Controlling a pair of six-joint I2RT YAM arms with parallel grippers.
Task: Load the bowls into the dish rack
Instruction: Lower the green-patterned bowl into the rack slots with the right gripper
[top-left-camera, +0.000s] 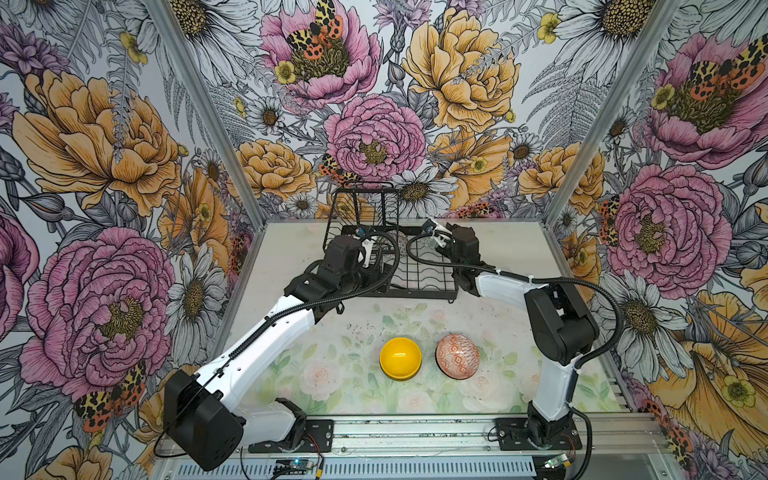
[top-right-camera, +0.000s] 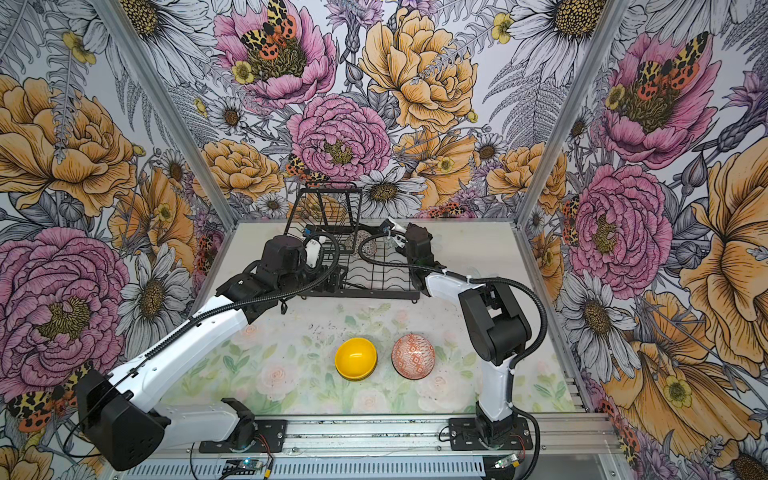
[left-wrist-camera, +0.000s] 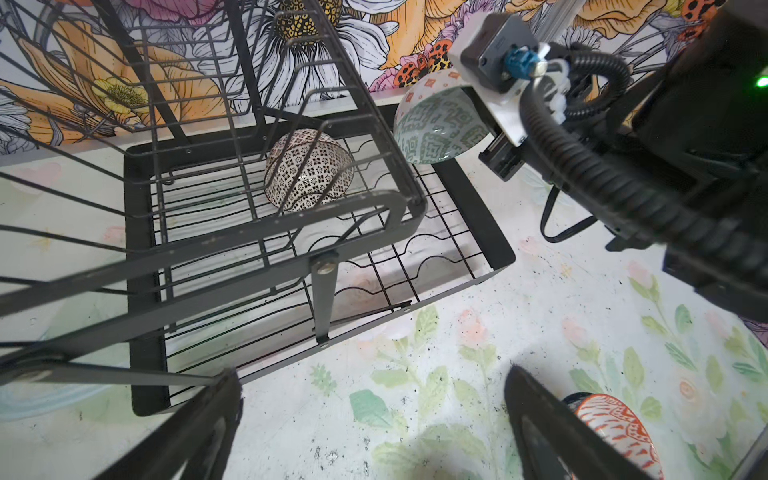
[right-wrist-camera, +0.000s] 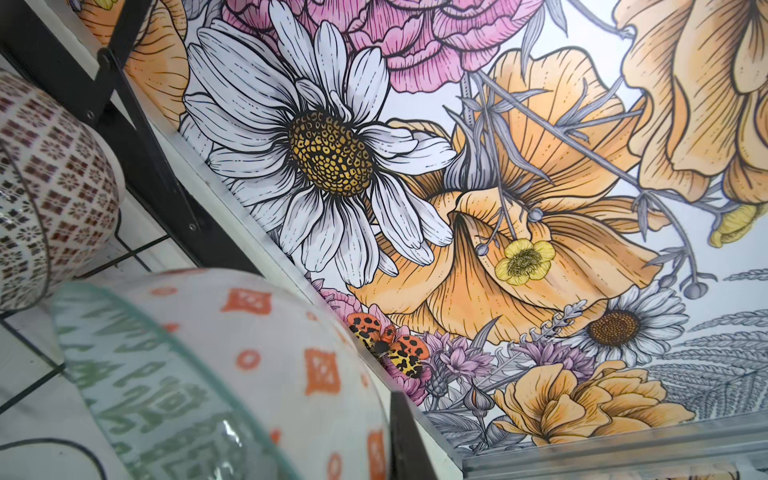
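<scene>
**Desk:** What holds the centre-left of the frame?

**Photographer:** The left gripper (left-wrist-camera: 372, 374), jaws spread wide and empty, hangs over bare table (top-left-camera: 332, 332). It sits just in front of the front rim of the dish rack (top-left-camera: 415, 295), at the rim's left end.

**Desk:** And the rack itself?

**Photographer:** Upper centre. The black-white patterned bowl (left-wrist-camera: 307, 174) lies on its side in the base tray, beneath the right edge of the raised upper basket (left-wrist-camera: 249, 245). The wire slots to its right stand bare.

**Desk:** Further right?

**Photographer:** The right gripper (left-wrist-camera: 482, 139), clamped on the rim of the pale green patterned bowl (left-wrist-camera: 436, 124), holds it tilted at the tray's far right corner. Whether bowl touches wire cannot be told. Lower centre, the yellow bowl (top-left-camera: 401, 357) and the orange-white geometric bowl (top-left-camera: 457, 356) sit just apart, with open table between them and the rack.
</scene>
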